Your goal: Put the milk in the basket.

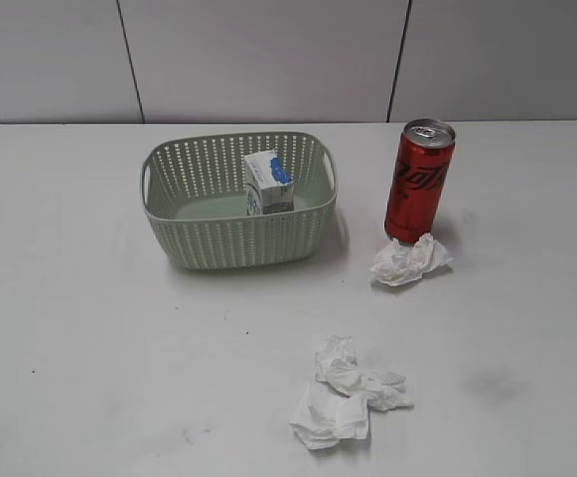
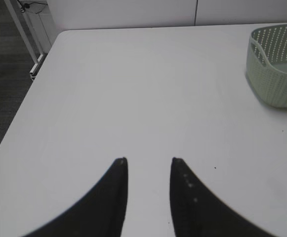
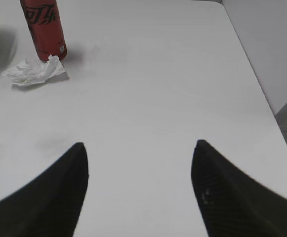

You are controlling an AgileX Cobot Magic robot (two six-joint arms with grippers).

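Observation:
The milk [image 1: 268, 183], a small white carton with blue markings, stands upright inside the pale green basket [image 1: 218, 243] in the exterior view. Part of the basket also shows at the right edge of the left wrist view [image 2: 276, 84]; the milk is hidden there. My left gripper [image 2: 148, 159] is open and empty over bare table, well left of the basket. My right gripper [image 3: 140, 144] is open wide and empty over bare table, right of the can. Neither gripper shows in the exterior view.
A tall red soda can [image 1: 419, 181] stands right of the basket, with a crumpled tissue [image 1: 409, 260] at its base; both show in the right wrist view, the can [image 3: 43, 28] and the tissue [image 3: 33, 72]. More crumpled tissue [image 1: 346, 394] lies at the table's front middle. The table's left edge [image 2: 27, 98] drops to the floor.

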